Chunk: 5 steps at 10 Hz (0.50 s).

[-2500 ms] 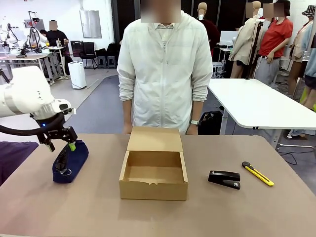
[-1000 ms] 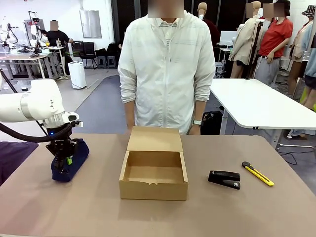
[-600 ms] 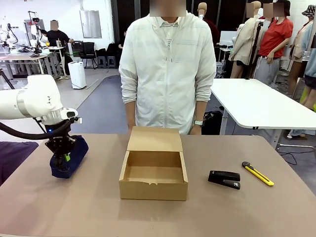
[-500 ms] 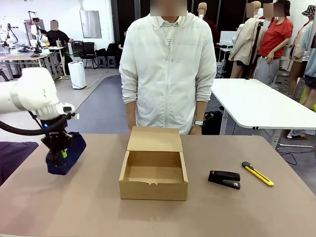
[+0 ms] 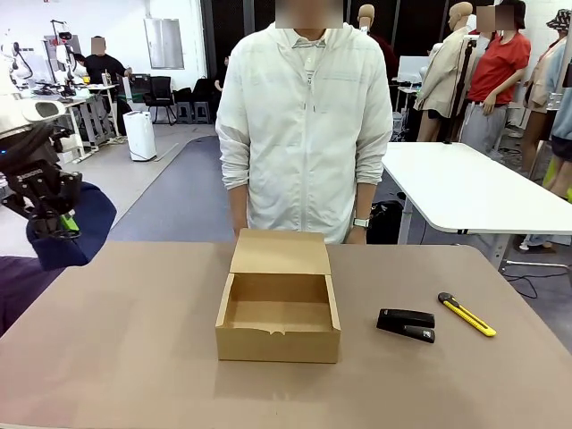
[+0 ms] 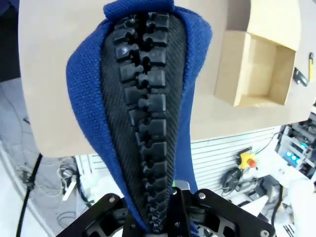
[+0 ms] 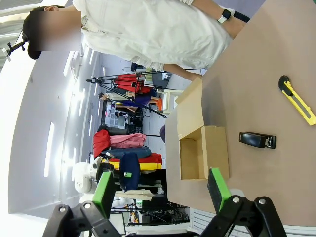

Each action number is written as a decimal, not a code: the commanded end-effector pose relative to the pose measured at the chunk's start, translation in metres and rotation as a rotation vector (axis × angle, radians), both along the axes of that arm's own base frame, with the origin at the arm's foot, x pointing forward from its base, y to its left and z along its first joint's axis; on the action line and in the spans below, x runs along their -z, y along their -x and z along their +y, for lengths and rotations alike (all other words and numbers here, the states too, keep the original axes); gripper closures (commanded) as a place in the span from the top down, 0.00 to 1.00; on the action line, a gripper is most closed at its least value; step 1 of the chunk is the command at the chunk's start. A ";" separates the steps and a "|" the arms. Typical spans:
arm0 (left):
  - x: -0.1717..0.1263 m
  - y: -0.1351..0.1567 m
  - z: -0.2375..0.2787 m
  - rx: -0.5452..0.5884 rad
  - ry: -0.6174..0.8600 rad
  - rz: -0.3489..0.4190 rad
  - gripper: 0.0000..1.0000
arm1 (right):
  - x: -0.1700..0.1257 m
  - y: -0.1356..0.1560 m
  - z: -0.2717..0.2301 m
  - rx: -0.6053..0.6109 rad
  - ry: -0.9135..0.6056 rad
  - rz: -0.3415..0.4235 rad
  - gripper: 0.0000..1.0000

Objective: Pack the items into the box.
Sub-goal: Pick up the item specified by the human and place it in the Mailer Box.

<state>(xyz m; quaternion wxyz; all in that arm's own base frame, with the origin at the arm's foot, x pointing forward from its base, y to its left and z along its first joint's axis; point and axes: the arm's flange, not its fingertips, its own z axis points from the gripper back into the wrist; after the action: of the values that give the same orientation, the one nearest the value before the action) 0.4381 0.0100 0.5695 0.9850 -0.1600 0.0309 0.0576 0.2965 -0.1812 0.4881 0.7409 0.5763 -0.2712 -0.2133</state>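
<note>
1. Three items need packing, and I count one of each: one blue pouch (image 5: pixel 91 222), one yellow-and-black knife (image 5: pixel 466 314) and one black stapler.
2. My left tool (image 5: pixel 64 231) is pinched tight on the pouch. It holds the pouch up in the air by the far left corner of the tabletop (image 5: pixel 134 357), well apart from the box (image 5: pixel 277 344).
3. In the left wrist view the pouch (image 6: pixel 89 113) hangs away from the left tool (image 6: pixel 173 212), with its black zip facing the camera. The tool holds it by one end. I think that is so the free end can go down into the box first.
4. The knife lies flat on the right side of the tabletop. Nothing is touching it.
5. One box sits in the middle. Its flap lid is folded back toward the person (image 5: pixel 304 116), so the top is open for packing. It looks bare inside.
6. One black stapler (image 5: pixel 406 324) lies between the box and the knife, close to the knife. I think it goes in too.
7. My right tool (image 7: pixel 160 190) has its fingers wide apart and holds nothing. It looks across at the knife (image 7: pixel 296 100) from high up. I guess the knife is its job.
8. One person stands at the far side, just behind the box, and touches nothing that I can see.
</note>
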 end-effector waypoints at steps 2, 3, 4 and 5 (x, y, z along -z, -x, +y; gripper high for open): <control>0.000 0.000 0.000 0.000 0.000 0.000 0.00 | -0.003 -0.003 0.000 0.008 -0.013 -0.025 1.00; 0.000 0.000 0.000 0.000 0.000 0.000 0.00 | -0.003 -0.003 0.000 0.008 -0.013 -0.025 1.00; 0.000 0.000 0.000 0.000 0.000 0.000 0.00 | -0.003 -0.003 0.000 0.008 -0.013 -0.025 1.00; 0.000 0.000 0.000 0.000 0.000 0.000 0.00 | -0.003 -0.003 0.000 0.008 -0.013 -0.025 1.00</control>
<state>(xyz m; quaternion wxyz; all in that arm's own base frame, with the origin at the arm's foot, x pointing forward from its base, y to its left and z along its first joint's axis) 0.4360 0.0082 0.5622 0.9864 -0.1525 0.0256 0.0551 0.2964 -0.1814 0.4882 0.7409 0.5761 -0.2714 -0.2134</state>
